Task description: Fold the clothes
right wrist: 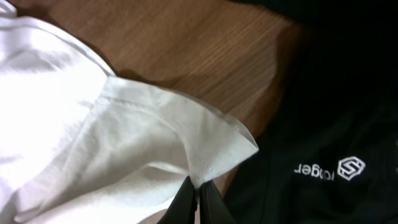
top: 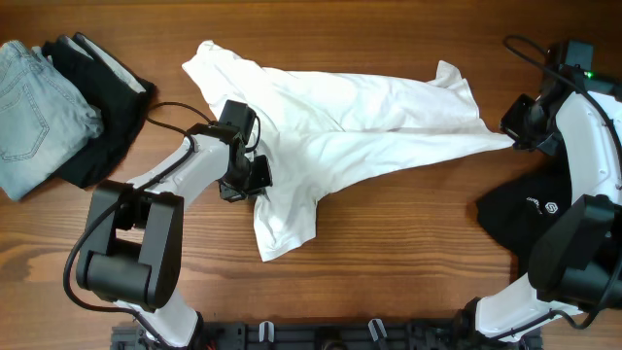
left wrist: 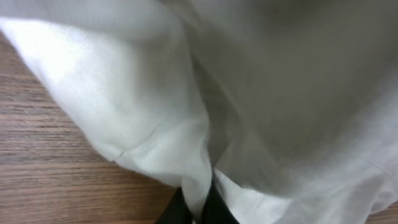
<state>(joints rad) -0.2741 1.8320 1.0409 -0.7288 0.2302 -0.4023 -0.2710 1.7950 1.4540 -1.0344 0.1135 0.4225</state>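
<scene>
A large white T-shirt (top: 360,122) lies crumpled and stretched across the middle of the wooden table; no black bars show on it. My left gripper (top: 255,175) is shut on a fold of the white shirt (left wrist: 149,99) near its lower left part. My right gripper (top: 515,136) is shut on the shirt's right corner (right wrist: 211,143), pulling it taut to the right. A black garment with a small white logo (top: 530,209) lies at the right, below the right gripper; it also shows in the right wrist view (right wrist: 329,168).
A pair of light blue jeans (top: 29,112) and a black garment (top: 97,97) lie stacked at the far left of the table. A black cable (top: 170,112) runs near the left arm.
</scene>
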